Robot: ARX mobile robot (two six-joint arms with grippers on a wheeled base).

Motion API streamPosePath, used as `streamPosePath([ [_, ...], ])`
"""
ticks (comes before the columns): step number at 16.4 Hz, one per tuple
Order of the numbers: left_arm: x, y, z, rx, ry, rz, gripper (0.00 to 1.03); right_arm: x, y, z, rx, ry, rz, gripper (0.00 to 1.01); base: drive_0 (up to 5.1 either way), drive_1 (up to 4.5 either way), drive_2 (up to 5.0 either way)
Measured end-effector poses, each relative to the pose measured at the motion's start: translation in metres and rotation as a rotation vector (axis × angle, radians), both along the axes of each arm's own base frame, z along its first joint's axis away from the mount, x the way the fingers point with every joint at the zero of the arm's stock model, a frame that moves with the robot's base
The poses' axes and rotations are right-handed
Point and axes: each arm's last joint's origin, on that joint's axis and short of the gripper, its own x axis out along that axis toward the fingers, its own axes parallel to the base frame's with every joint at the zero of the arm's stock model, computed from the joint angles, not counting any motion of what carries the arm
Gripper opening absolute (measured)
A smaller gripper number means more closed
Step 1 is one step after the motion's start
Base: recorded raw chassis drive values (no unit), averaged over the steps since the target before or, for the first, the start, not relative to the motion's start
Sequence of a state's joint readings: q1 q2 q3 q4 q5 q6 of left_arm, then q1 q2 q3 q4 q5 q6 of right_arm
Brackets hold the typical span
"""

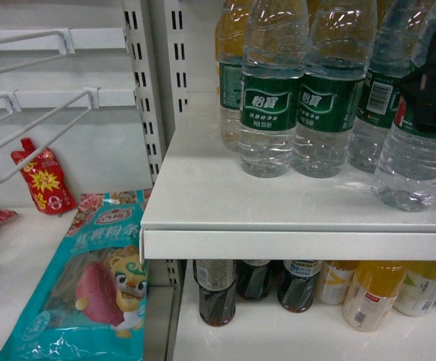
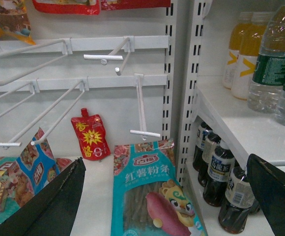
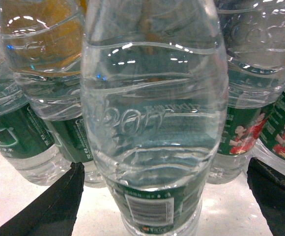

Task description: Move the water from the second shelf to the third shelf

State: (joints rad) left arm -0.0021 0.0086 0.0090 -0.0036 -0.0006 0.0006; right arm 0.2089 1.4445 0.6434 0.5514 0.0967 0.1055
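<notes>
Fingers [image 3: 49, 206] of the right gripper [image 3: 162, 196] spread wide either side of the water bottle [image 3: 155, 118] on the shelf [image 1: 225, 203], not touching. Left gripper [image 2: 167, 196] open too, facing snack packs [image 2: 152, 196] unseen from the right wrist.

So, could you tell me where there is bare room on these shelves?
The upper shelf is bare left of and in front of the water bottles. The lower shelf is bare in front of the cola bottles; its back is crowded.
</notes>
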Motion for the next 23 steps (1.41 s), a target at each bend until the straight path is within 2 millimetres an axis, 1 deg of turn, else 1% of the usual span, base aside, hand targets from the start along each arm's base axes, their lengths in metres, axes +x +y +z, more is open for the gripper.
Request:
streamPosePath([
  [2, 0.0, 0.0, 0.0, 0.0, 0.0, 0.0, 0.98, -0.017, -0.003, 0.004, 0.001, 0.001, 0.009, 0.98, 0.0, 0.0, 0.0],
  [6, 0.0, 0.0, 0.0, 0.0, 0.0, 0.0, 0.98, -0.064, -0.011, 0.012, 0.01, -0.017, 0.036, 0.98, 0.0, 0.0, 0.0],
  [7, 0.0, 0.0, 0.0, 0.0, 0.0, 0.0, 0.98, -0.079, -0.013, 0.015, 0.011, -0.102, 0.011, 0.95, 0.0, 0.0, 0.0],
  [8, 0.0, 0.0, 0.0, 0.0, 0.0, 0.0, 0.98, -0.097, -0.021, 0.016, -0.018, -0.21, -0.066, 0.82, 0.0, 0.0, 0.0],
  [10, 0.0, 0.0, 0.0, 0.0, 0.0, 0.0, 0.98, -0.136, -0.041, 0.002, -0.06, -0.185, -0.113, 0.54, 0.0, 0.0, 0.0],
  [11, 0.0, 0.0, 0.0, 0.0, 0.0, 0.0, 0.98, -0.148, -0.043, 0.002, -0.064, -0.197, -0.11, 0.41, 0.0, 0.0, 0.0],
  [13, 0.0, 0.0, 0.0, 0.0, 0.0, 0.0, 0.98, -0.163, -0.046, 0.008, -0.054, -0.281, -0.095, 0.17, 0.0, 0.0, 0.0],
  [14, 0.0, 0.0, 0.0, 0.0, 0.0, 0.0, 0.98, -0.165, -0.05, -0.001, -0.057, -0.263, -0.089, 0.02, 0.0, 0.0, 0.0],
  [15, 0.0, 0.0, 0.0, 0.0, 0.0, -0.001, 0.98, -0.166, -0.057, -0.011, -0.066, -0.238, -0.099, 0.02, 0.0, 0.0, 0.0],
  [16, 0.0, 0.0, 0.0, 0.0, 0.0, 0.001, 0.98, -0.168, -0.06, -0.016, -0.068, -0.234, -0.123, 0.02, 0.0, 0.0, 0.0],
  [18, 0.0, 0.0, 0.0, 0.0, 0.0, 0.0, 0.98, -0.172, -0.058, -0.016, -0.064, -0.265, -0.099, 0.02, 0.0, 0.0, 0.0],
  [20, 0.0, 0.0, 0.0, 0.0, 0.0, 0.0, 0.98, -0.174, -0.058, -0.026, -0.065, -0.243, -0.098, 0.02, 0.0, 0.0, 0.0],
  [23, 0.0, 0.0, 0.0, 0.0, 0.0, 0.0, 0.98, -0.178, -0.058, -0.028, -0.064, -0.259, -0.099, 0.02, 0.0, 0.0, 0.0],
])
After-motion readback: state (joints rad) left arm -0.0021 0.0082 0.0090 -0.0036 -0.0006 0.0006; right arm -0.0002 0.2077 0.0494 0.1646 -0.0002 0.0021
